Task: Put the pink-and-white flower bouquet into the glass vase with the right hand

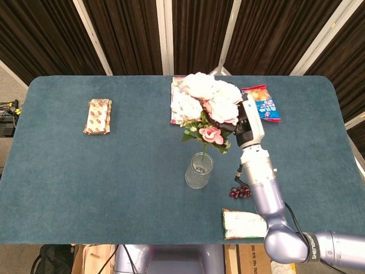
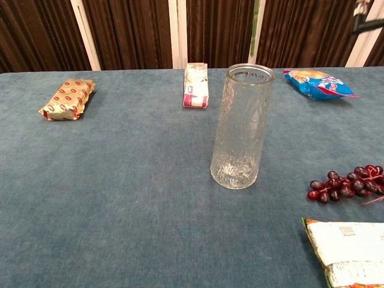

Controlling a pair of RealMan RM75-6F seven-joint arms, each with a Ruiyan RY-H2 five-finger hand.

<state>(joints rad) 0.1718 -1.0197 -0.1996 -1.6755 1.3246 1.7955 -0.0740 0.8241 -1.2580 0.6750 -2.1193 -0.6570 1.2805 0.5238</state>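
Item: bouquet (image 1: 206, 107), gripped at the stems by the right robot hand (image 1: 244, 123), held above the upright glass vase (image 1: 199, 170) on the surface (image 1: 114, 171); advice: centre stem tip over the rim, keep stems vertical, lower slowly, release only once seated.

Beside the glass vase (image 1: 199, 170), the right hand (image 1: 246, 123) is half hidden behind the bouquet (image 1: 206, 108); grapes (image 1: 238, 192) mostly covered by its forearm
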